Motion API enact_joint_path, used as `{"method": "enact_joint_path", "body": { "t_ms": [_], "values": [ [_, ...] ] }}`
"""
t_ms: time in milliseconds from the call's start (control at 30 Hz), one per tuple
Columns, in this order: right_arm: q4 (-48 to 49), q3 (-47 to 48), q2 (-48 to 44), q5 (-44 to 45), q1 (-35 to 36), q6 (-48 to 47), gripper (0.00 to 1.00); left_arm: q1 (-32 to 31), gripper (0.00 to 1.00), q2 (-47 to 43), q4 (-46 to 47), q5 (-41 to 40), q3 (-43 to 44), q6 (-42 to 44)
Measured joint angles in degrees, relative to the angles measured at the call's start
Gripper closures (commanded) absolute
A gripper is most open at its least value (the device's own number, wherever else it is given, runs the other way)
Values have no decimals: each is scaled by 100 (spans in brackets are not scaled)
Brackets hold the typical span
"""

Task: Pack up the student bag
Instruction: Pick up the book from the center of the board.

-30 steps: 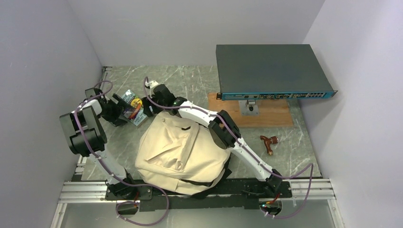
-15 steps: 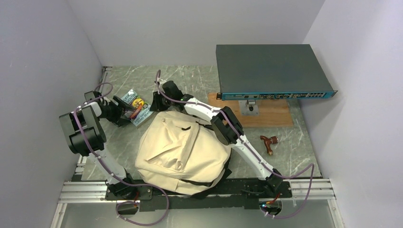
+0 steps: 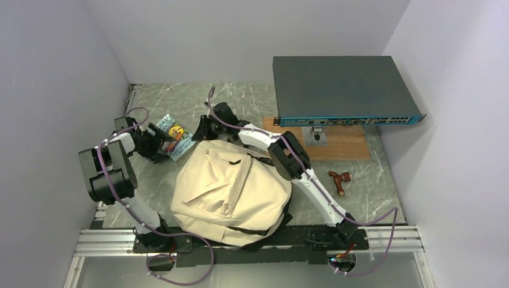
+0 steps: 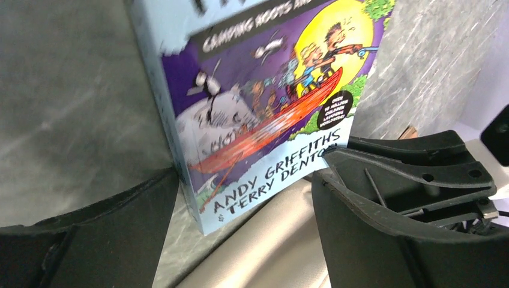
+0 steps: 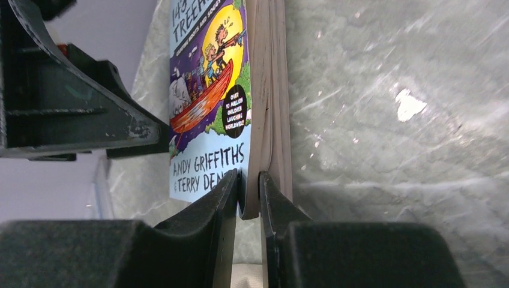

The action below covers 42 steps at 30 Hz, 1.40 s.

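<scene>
The cream-beige student bag (image 3: 231, 192) lies bulging at the near middle of the table, between the two arms. Just beyond its far-left edge is a paperback book (image 3: 177, 139) with a colourful cartoon cover (image 4: 264, 90). My right gripper (image 5: 249, 180) is shut on the lower corner of the book (image 5: 210, 96), one finger on the cover and one on the pages. My left gripper (image 4: 246, 180) stands open on the book's left side, its fingers wide either side of the book's lower spine corner. Bag fabric (image 4: 270, 252) shows below the book.
A grey network switch (image 3: 342, 87) sits on a stand over a wooden board (image 3: 336, 144) at the far right. A small brown object (image 3: 340, 180) lies on the marble top near the right arm. White walls close in on three sides.
My right gripper has shut on the book's corner and turned, and the book has stayed about where it was. The left gripper has moved a little.
</scene>
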Motion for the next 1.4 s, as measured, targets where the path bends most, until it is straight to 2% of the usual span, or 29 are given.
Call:
{"method": "enact_joint_path", "body": {
  "t_ms": [167,367,633,767,833,933,1067,1133,1233,1333,1400],
  "values": [
    [452,-343,-7,-417,-74,990,100,39,8,-315,59,-199,-391,-330],
    [778,-595,-4,-909,-254,2175,100,68,10,-315,129,-184,-404,-334],
    [975,-592,114,-1200,-293,3045,100,83,13,-306,511,61,-557,-555],
    [1034,-592,136,-1287,-334,3246,100,90,21,-238,723,260,-590,-649],
    [1093,-612,136,-1316,-365,3285,100,87,28,-245,973,343,-723,-726],
    [1239,-702,136,-1360,-396,3285,100,111,57,-385,1471,420,-1091,-841],
    [1196,-708,136,-1458,-433,3099,100,216,63,-671,2050,459,-1596,-1051],
    [1169,-710,136,-1458,-431,2999,100,234,69,-723,2194,483,-1644,-1091],
    [1110,-713,129,-1464,-431,2806,85,251,76,-780,2367,555,-1644,-1095],
    [914,-713,59,-1456,-417,2505,63,254,88,-894,2396,634,-1641,-1049],
    [656,-713,-48,-1419,-393,2199,49,258,100,-986,2339,684,-1620,-986]
  ]
}}
